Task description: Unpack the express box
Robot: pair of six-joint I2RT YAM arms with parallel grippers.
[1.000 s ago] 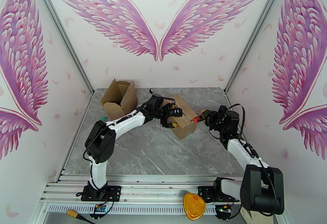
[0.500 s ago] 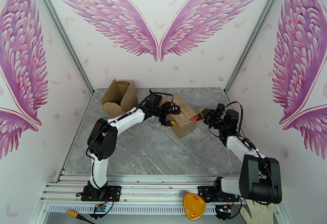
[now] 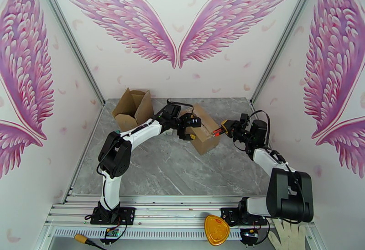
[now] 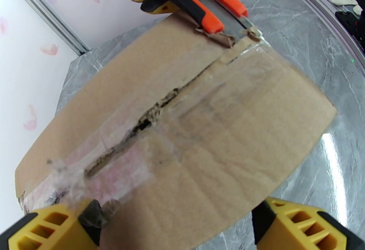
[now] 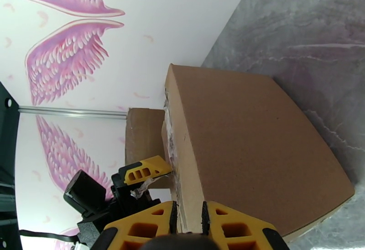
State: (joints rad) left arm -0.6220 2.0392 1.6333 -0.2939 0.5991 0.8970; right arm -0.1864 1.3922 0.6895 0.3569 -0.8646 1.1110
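The express box (image 3: pixel 206 133) is a brown carton lying on the grey table; clear tape runs along its top seam, which is split and ragged (image 4: pixel 146 118). My left gripper (image 3: pixel 188 127) straddles the box's near end, its yellow fingers (image 4: pixel 45 228) standing open. My right gripper (image 3: pixel 228 127) is shut on an orange and black utility knife (image 4: pixel 205 4). The blade tip (image 4: pixel 246 27) rests at the far end of the taped seam. In the right wrist view the box (image 5: pixel 255 155) stands right in front of my right gripper (image 5: pixel 187 221).
An open, empty cardboard box (image 3: pixel 133 108) stands at the back left of the table. A yellow-orange object (image 3: pixel 216 229) lies on the front rail. A white glove (image 3: pixel 285 238) lies at the bottom right corner. Walls close in on three sides.
The left arm and the box shifted slightly toward the back. The right gripper with the knife stayed at the box's right end. The white glove came into view at the bottom right.
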